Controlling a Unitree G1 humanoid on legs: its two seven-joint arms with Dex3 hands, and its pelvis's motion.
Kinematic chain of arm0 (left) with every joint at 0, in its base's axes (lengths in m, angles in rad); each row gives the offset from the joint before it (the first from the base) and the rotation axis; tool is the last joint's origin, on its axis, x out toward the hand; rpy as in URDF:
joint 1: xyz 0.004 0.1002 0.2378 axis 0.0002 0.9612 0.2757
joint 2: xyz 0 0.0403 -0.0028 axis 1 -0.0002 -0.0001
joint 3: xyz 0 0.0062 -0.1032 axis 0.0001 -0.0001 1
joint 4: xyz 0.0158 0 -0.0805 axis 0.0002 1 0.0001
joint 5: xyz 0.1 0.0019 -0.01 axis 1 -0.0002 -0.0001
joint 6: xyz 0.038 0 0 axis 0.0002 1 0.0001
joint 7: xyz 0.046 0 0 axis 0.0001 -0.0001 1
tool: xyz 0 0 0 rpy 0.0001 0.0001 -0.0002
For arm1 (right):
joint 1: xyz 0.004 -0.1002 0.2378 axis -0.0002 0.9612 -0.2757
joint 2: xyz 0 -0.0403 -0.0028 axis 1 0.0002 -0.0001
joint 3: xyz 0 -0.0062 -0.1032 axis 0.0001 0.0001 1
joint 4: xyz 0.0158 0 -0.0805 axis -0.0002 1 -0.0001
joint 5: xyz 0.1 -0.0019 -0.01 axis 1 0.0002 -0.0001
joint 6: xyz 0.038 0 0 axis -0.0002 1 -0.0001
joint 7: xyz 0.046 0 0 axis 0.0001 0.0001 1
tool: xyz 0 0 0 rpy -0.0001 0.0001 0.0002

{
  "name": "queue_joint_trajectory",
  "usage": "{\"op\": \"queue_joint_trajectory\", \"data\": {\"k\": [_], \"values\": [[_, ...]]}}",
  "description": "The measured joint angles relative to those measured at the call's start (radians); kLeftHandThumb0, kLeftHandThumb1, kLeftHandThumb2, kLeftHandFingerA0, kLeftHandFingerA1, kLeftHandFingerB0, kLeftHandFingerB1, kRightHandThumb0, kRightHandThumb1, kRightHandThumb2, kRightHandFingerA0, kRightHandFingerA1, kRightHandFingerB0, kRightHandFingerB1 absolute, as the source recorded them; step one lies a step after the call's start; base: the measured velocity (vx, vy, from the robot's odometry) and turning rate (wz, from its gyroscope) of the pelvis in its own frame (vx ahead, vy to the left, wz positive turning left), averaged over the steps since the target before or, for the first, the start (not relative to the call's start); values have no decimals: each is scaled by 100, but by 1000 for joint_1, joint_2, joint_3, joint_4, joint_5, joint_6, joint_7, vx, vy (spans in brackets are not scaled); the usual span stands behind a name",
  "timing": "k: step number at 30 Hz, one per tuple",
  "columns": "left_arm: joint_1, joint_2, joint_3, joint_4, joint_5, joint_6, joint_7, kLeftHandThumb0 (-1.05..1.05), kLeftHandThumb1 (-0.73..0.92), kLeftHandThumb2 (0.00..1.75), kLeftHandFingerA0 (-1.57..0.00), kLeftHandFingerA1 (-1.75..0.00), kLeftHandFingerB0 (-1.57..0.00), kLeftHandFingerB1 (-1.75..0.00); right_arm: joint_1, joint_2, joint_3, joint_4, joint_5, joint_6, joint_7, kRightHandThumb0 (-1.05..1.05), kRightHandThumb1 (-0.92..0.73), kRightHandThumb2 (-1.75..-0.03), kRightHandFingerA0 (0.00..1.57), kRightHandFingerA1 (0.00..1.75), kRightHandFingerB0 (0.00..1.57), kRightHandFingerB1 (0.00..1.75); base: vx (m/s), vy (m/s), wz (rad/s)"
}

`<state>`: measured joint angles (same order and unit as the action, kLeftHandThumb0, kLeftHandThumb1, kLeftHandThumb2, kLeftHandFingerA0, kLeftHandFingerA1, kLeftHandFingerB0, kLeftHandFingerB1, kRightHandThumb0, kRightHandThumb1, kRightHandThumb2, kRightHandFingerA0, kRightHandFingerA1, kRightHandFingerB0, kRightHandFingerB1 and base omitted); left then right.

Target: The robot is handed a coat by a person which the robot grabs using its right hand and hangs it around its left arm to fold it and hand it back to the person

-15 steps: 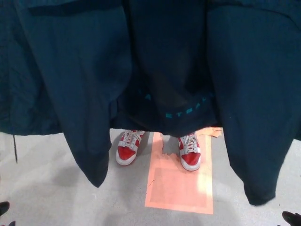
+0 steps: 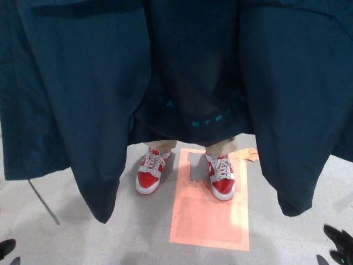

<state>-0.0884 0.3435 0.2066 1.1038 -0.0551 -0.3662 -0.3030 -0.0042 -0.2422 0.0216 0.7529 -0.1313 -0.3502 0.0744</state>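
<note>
A dark teal coat (image 2: 83, 83) hangs in front of me and fills the upper two thirds of the head view, its two sleeves (image 2: 292, 138) dangling lower than the hem. Pale lettering runs along the inner lower edge. It is held up from above the picture, and the holder's hands are hidden. Only the tip of my left hand (image 2: 5, 248) shows at the bottom left corner. My right hand (image 2: 339, 243) pokes in at the bottom right corner, fingers apart, holding nothing. Both hands are well below the coat and apart from it.
A person stands behind the coat; their red and white shoes (image 2: 150, 172) and tan trouser cuffs show under the hem. An orange rectangle (image 2: 212, 218) is marked on the grey floor. A thin dark cord hangs from the coat's hem at left.
The coat has shifted, so the middle of the hem and the sleeve end at right sit higher and the trouser cuffs now show. My right hand has come further into view at the bottom right.
</note>
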Motion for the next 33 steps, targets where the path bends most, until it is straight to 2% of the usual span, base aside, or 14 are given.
{"op": "queue_joint_trajectory", "data": {"k": [1,2,13,14,15,16,17,18,21,28,29,30,31,33], "values": [[0,-1,0,-1,0,0,0,-79,78,108,-4,-40,-4,-38,19,6,0,-50,0,-3,0,-32,-64,-114,2,47,0,47,0,0,0],[0,-2,0,-2,0,0,0,-75,83,75,-10,-29,-10,-28,38,10,-1,-96,1,-6,-1,-33,-63,-115,3,47,0,47,0,0,0],[0,-30,-1,-10,-1,0,0,-73,92,69,-9,-25,-10,-25,144,44,-20,-544,1,-11,-2,-39,-47,-107,3,51,0,49,0,0,0],[0,-32,-1,-10,-1,0,0,-83,78,109,-8,-27,-8,-28,143,44,-25,-573,1,-9,-2,-80,-62,-103,9,49,6,44,0,0,0],[0,-32,-1,-10,-1,0,0,-83,78,109,-8,-27,-8,-28,140,44,-30,-607,1,-6,-2,-80,-62,-103,9,49,6,44,0,0,0],[0,-34,-1,-11,-1,0,0,-82,78,108,-7,-27,-7,-29,133,43,-34,-641,1,-3,-2,-91,-68,-105,5,47,5,43,0,0,0],[0,-35,-1,-11,-1,0,0,-75,91,69,-9,-25,-10,-26,124,43,-39,-686,1,2,-2,-89,-67,-106,2,45,6,39,0,0,0],[0,-35,-1,-11,-2,0,-1,-75,91,69,-9,-25,-10,-26,114,42,-41,-710,1,5,-2,-89,-67,-106,2,45,6,39,0,0,0],[0,-38,-1,-16,-2,0,-2,-78,81,77,-8,-28,-11,-31,49,35,-57,-821,1,26,-2,-82,-63,-103,1,37,9,30,0,0,0],[-1,-38,2,-31,-5,0,-8,-75,92,69,-10,-26,-12,-27,-176,-13,-78,-1029,-1,97,8,-92,-74,-110,8,20,8,14,0,0,0],[-2,-38,3,-34,-6,0,-11,-74,71,106,-4,-40,-7,-43,-246,-28,-77,-1067,-4,117,13,-89,-72,-106,9,29,9,19,0,0,0],[-3,-38,4,-35,-6,0,-13,-74,71,106,-4,-40,-7,-43,-274,-34,-76,-1079,-7,126,15,-89,-72,-106,9,29,9,19,0,0,0],[-5,-39,6,-36,-7,0,-16,-73,92,68,-12,-28,-13,-28,-335,-45,-73,-1097,-14,144,21,-88,-70,-103,8,26,8,19,0,0,0],[-7,-41,10,-38,-10,1,-20,-68,92,74,-8,-28,-7,-27,-425,-57,-66,-1115,-21,172,31,-89,-73,-103,8,24,7,17,0,0,0]]}}
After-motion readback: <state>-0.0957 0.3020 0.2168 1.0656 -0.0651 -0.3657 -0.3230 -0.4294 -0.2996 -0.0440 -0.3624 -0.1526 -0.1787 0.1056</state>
